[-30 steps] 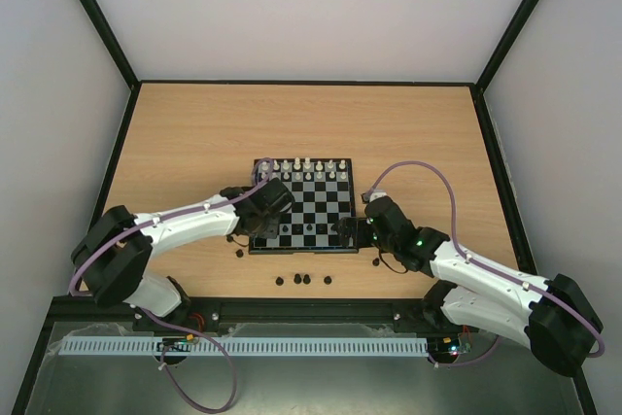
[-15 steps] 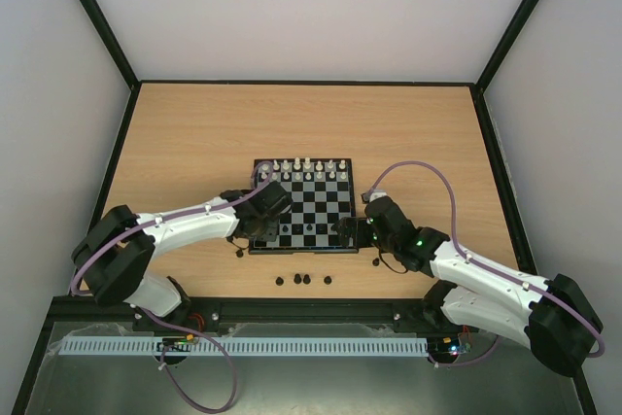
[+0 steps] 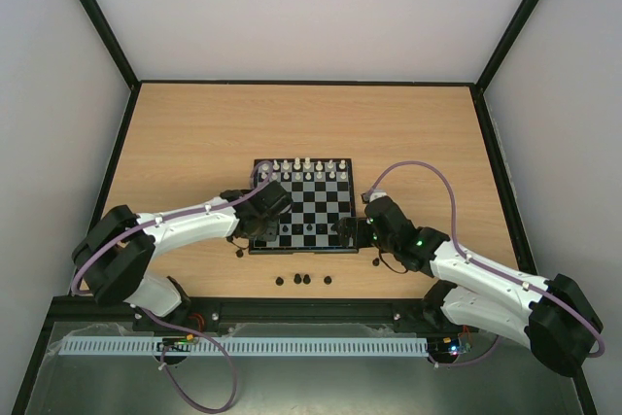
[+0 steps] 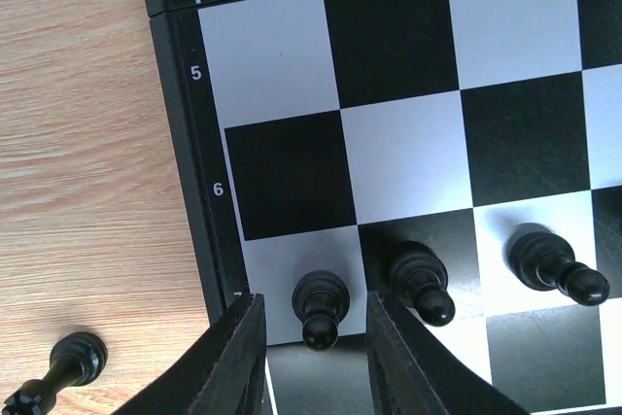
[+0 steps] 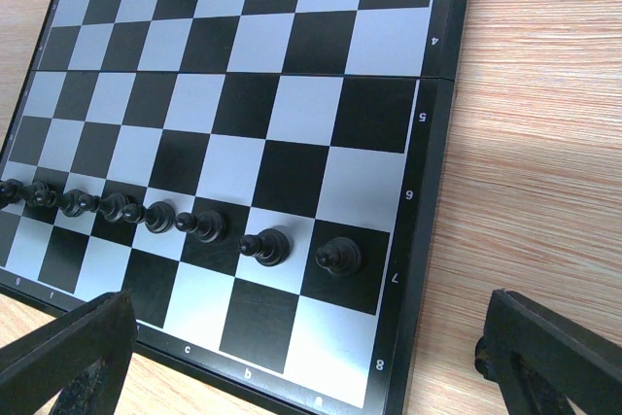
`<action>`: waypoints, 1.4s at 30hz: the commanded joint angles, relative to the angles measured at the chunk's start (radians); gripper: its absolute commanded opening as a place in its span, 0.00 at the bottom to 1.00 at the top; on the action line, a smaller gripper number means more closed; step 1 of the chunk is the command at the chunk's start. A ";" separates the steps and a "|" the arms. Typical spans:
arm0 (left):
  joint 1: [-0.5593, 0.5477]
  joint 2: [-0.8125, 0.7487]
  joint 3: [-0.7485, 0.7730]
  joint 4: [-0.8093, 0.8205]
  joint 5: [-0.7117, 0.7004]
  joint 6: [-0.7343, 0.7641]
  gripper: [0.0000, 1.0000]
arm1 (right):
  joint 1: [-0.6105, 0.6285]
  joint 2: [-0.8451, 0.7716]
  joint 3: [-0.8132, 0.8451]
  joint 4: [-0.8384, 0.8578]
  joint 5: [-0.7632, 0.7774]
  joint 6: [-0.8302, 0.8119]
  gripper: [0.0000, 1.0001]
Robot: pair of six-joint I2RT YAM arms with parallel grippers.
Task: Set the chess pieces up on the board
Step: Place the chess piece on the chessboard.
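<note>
**Item: left tool** (image 4: 313, 310). It was clamped a second ago and its fingers have now parted a little. They stand narrowly apart on either side of one black pawn (image 4: 320, 291), with a gap showing on each side. The pawn stands upright on its own, so it is judged released.

**Item: board** (image 3: 321, 203). It sits at the middle of the desk (image 3: 194, 133), nearer the near edge than the far one.
- The released pawn is on the end square by the board's left frame, second row from the near edge.
- It closes a row of black pawns (image 5: 204, 225) running across to the right frame.
- The nearest row is bare.
- White pieces (image 3: 306, 164) line the far rows.

**Item: loose black pieces** (image 3: 303, 280). These form a short line on the desk between the board and the near edge. One more (image 4: 58, 371) lies just off the board's near left corner. They are probably the back-rank men still to be placed.

**Item: right tool** (image 5: 311, 316). Its fingers are spread wide and hold nothing. It hovers over the board's near right corner.

**Clearance.**
- The next pawn (image 4: 418, 279) stands just beside the left tool's right finger, so the safe exit looks to be straight up.
- The desk's far half lies well apart from both arms.
- The near strip is narrow, with both arms working close to it.
</note>
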 commanded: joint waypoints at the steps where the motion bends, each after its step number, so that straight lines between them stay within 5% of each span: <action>1: 0.007 -0.005 -0.005 -0.022 -0.014 -0.002 0.33 | -0.002 0.003 -0.010 0.001 0.004 -0.009 0.99; 42: 0.040 -0.036 -0.006 -0.028 -0.035 0.007 0.33 | -0.002 0.010 -0.011 0.004 0.004 -0.008 0.99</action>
